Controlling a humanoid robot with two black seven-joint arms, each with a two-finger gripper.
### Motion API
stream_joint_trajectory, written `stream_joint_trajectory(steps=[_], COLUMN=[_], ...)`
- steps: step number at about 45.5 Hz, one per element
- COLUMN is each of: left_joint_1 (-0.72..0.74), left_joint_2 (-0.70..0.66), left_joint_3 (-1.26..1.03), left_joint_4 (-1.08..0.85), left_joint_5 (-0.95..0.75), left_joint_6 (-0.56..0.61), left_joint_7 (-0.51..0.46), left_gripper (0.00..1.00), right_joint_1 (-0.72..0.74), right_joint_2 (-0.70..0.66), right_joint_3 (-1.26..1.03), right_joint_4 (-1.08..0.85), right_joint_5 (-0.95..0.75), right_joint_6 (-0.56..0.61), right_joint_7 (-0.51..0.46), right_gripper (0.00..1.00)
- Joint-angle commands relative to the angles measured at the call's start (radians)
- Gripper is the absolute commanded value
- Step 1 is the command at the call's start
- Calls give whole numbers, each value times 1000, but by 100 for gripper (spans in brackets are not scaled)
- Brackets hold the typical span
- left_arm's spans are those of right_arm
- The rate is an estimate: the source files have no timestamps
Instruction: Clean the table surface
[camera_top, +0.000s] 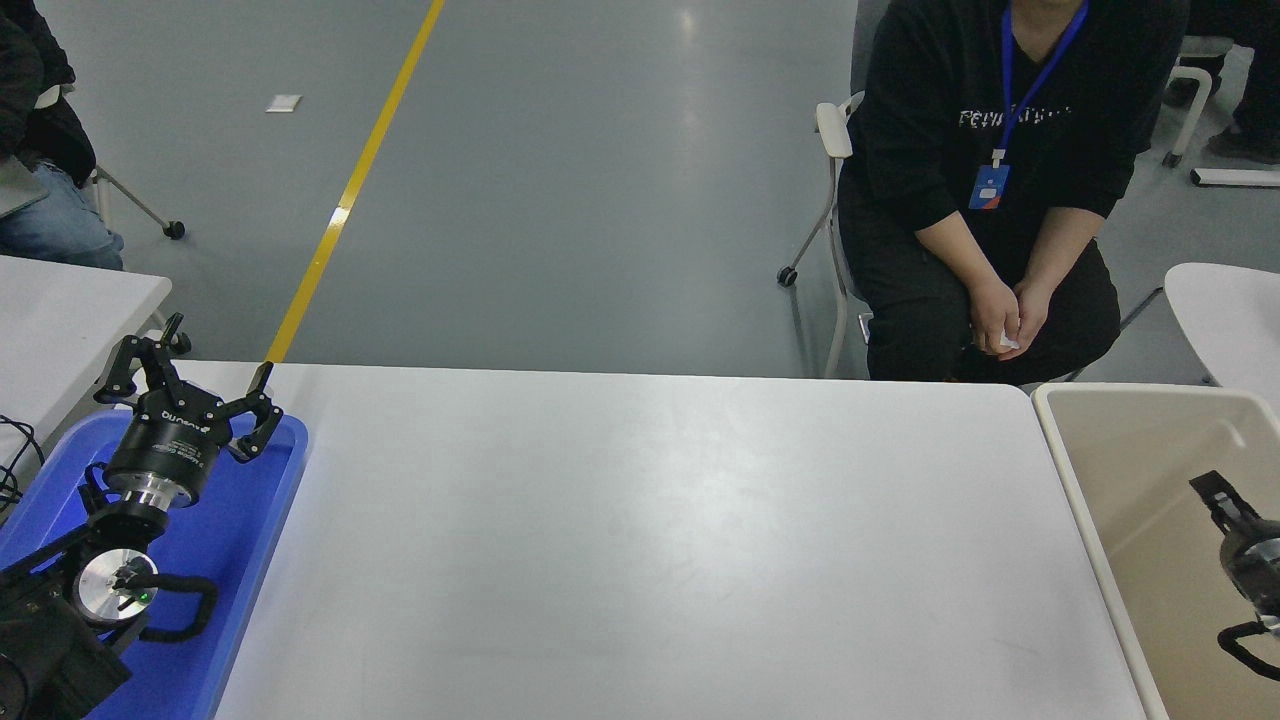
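The table surface (640, 540) is a wide white tabletop and nothing lies on its bare middle. My right gripper (1222, 497) comes in at the right edge, over the inside of the beige bin (1088, 520). It looks open and holds nothing; only part of it shows. My left gripper (190, 392) is parked at the lower left over a blue tray (245, 560), open and empty.
A person in black (1000, 200) sits on a chair at the far right side, hands together in the lap. A smaller white table (60, 310) stands at the left, and another white tabletop (1225, 320) at the far right.
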Motion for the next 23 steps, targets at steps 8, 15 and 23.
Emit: stream_joint_trajectory(steps=[8, 15, 23], left_joint_1=[0, 0, 0], left_joint_2=[-1, -1, 1], left_joint_3=[0, 0, 0], left_joint_4=[0, 0, 0], left_joint_5=[0, 0, 0], left_joint_6=[0, 0, 0], left_joint_7=[0, 0, 0], left_gripper=[100, 100, 100], right_joint_1=[182, 229, 234], right_joint_2=[-194, -207, -228], right_joint_3=[130, 286, 507], right_joint_4=[159, 162, 199], right_joint_5=[1, 1, 1], right_joint_6=[1, 1, 1], right_joint_7=[0, 6, 7], right_gripper=[98, 98, 98])
